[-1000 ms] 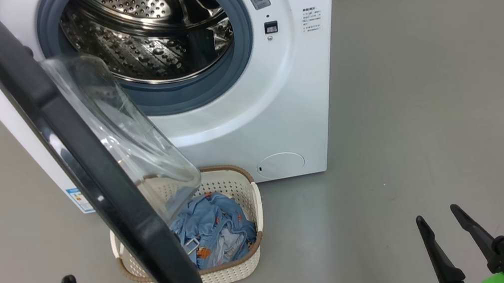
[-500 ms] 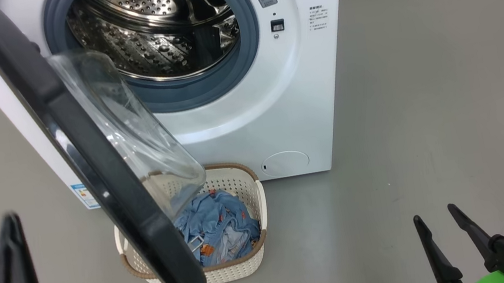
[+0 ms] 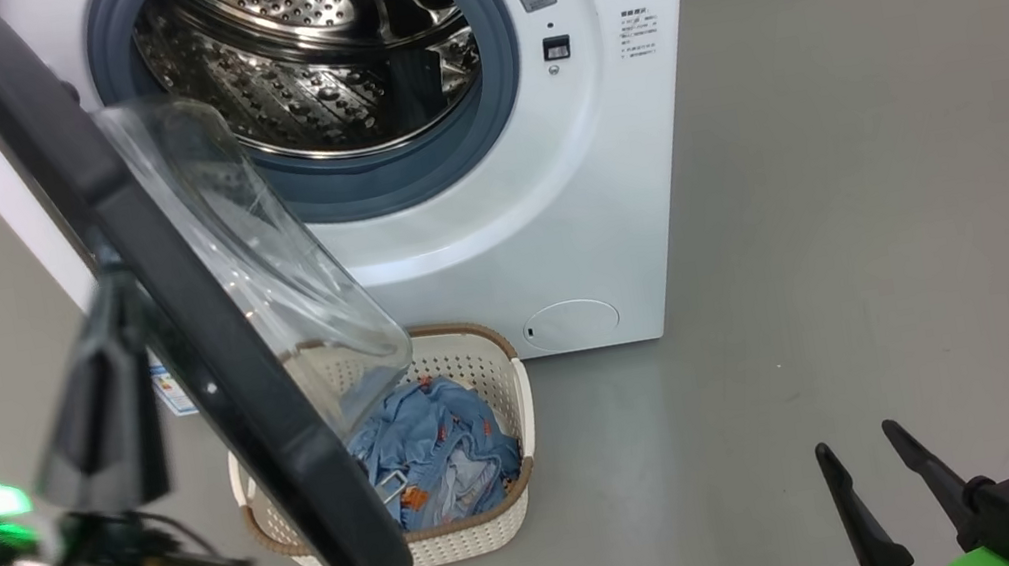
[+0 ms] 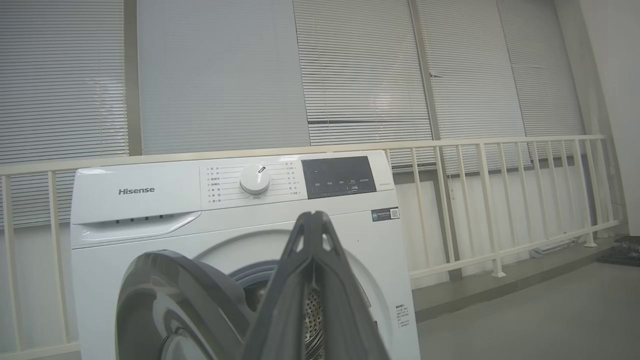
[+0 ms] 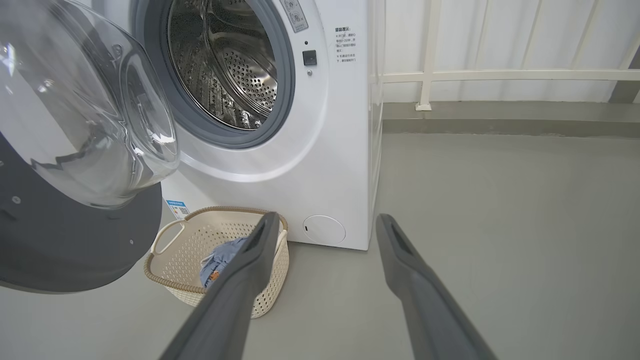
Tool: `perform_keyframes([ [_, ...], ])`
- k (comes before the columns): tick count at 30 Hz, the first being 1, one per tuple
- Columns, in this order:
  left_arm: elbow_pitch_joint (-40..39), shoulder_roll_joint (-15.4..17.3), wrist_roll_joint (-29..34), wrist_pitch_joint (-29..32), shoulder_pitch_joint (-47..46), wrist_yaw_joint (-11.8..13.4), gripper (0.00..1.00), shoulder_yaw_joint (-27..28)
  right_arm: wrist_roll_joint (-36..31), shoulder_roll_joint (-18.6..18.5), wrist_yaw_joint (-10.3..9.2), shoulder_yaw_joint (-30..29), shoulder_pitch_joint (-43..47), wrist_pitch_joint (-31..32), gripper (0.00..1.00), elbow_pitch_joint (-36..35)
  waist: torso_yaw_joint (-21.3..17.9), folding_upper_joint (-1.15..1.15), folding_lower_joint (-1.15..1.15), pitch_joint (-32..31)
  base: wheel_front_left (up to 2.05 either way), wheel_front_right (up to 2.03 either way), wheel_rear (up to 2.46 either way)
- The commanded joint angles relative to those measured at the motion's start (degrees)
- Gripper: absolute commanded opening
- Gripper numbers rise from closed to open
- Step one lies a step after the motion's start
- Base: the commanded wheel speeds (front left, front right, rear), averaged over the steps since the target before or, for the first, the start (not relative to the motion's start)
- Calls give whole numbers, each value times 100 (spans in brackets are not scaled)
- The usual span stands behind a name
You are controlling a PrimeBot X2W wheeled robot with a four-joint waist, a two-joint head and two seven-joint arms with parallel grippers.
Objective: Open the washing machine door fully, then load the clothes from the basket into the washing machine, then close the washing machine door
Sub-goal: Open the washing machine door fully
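Left gripper has come up from the lower-left corner of the head view. It now sits, blurred, at the outer edge of the large round washing machine door with glossy black rim and clear glass bowl; touching or just in front, cannot tell. Its long dark fingers are pressed together, holding nothing. The door has not swung and is about half open, overhanging the small cream perforated plastic basket with brown rim. The light blue printed clothes lie inside it, untouched. Judgement: still on step one, the arm lining up to swing the door wider.

Left wrist view adds the big white front-loading washing machine up to its dial and panel. It places the closed fingertips over the drum opening, right of the door rim. Right wrist view shows the right gripper spread wide and empty, low over the grey floor and well apart from the basket.
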Motion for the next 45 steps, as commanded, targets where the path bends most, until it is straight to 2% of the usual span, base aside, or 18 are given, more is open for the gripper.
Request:
perform_keyframes([
  [1, -192, 154, 45, -28, -271, -9, 0, 72, 77, -25, 17, 177, -212, -44, 100, -84, -8, 0, 0, 4, 0, 0, 0],
  [12, -456, 49, 272, -28, -78, -9, 0, -1139, 92, -25, 17, 204, -204, -44, 100, 75, -23, 0, 0, -21, 0, 0, 0],
  [18, -348, -67, 274, -28, 156, -9, 0, -1661, 122, -25, 17, 241, -182, -44, 100, 149, -5, 0, 0, -47, 0, 0, 0],
  [29, 180, -64, 188, -28, 426, -9, 0, -2338, 162, -25, 17, 286, -193, -44, 100, 202, 0, 0, 0, -16, 0, 0, 0],
  [34, 534, -89, 98, -28, 513, -9, 0, -2502, 170, -25, 17, 288, -213, -44, 100, 211, -23, 0, 0, 33, 0, 0, 0],
  [45, 1329, -250, 33, -28, 613, -7, 0, -2308, 201, -25, 17, 281, -256, -44, 100, 204, -75, 0, 0, 177, 0, 0, 0],
])
